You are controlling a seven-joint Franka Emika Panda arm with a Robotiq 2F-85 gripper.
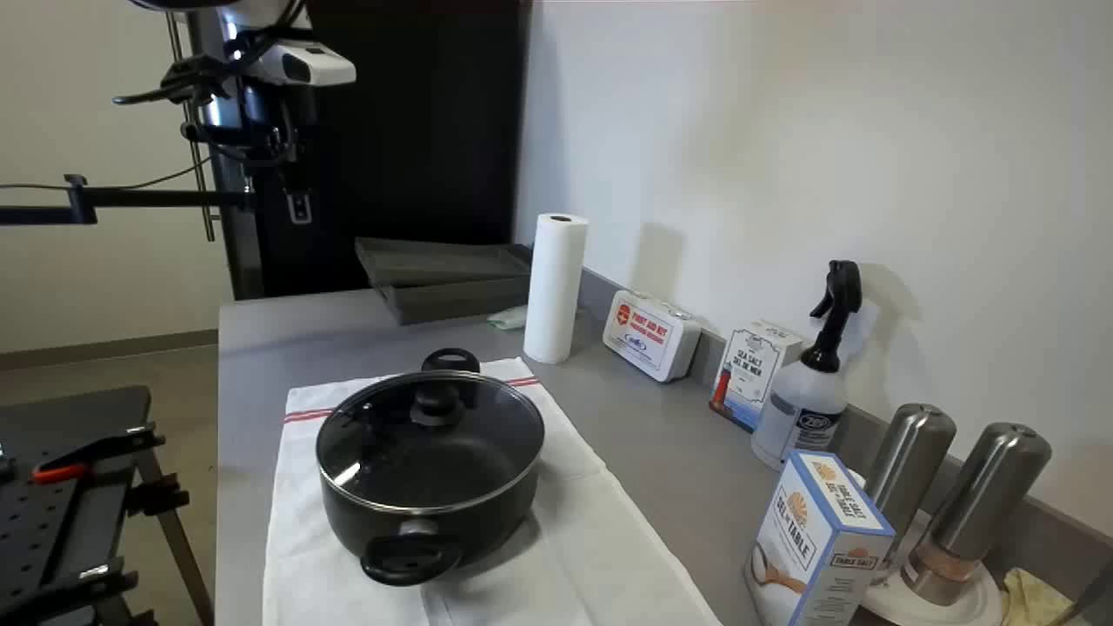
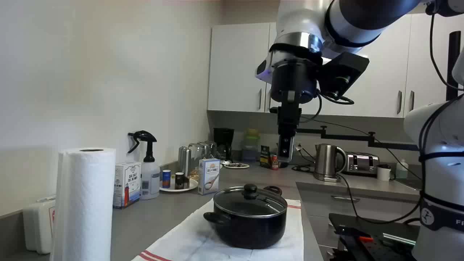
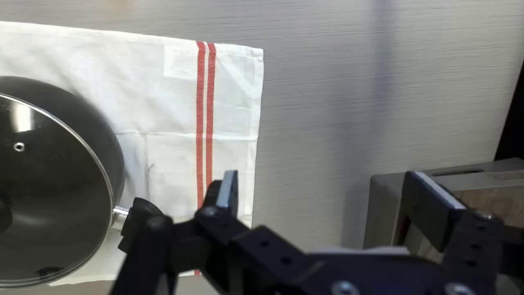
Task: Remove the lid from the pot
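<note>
Round metal-rimmed glass lid (image 1: 432, 448): atop round black pot (image 2: 253, 233).
Black two-fingered gripper (image 3: 323, 176): wide, empty, above and beside the pot.
Round black knob (image 2: 250, 188): pinch off-centre and you may drop the lid.

Glare on the lid (image 1: 426, 456), soft shadows on the wall (image 1: 739, 130)

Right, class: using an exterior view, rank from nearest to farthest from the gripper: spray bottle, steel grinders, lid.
From the gripper, in an exterior view:
1. Lid, on the pot, away from the wall.
2. Spray bottle, by the wall.
3. Steel grinders, by the wall past the spray bottle; the two themselves are too close to rank.
</note>
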